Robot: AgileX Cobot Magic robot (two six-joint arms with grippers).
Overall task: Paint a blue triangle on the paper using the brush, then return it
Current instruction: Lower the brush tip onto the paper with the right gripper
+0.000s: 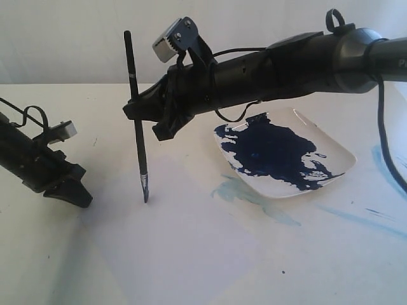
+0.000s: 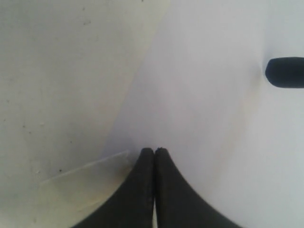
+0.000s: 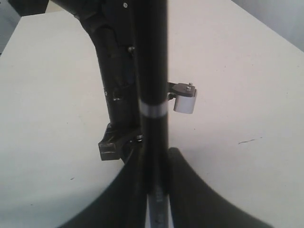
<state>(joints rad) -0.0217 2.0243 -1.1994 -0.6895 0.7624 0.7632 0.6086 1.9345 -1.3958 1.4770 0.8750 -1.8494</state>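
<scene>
Your right gripper (image 1: 135, 107) pinches the brush (image 1: 141, 155) upright, high on the shaft and well clear of the ferrule (image 3: 153, 108). Its tip is down at the paper (image 1: 191, 254), nearer the desk's left edge than its right, though I cannot tell if it touches. Expect it to be light and stiff but thin and smooth, so it may pivot in the jaws. A hold nearer the ferrule would likely steady the soft tip. Your left gripper (image 1: 67, 190) is pressed together, empty, at the paper's left margin.

Bright, washed-out, slightly soft frames; soft shadows, light perhaps from overhead.
</scene>
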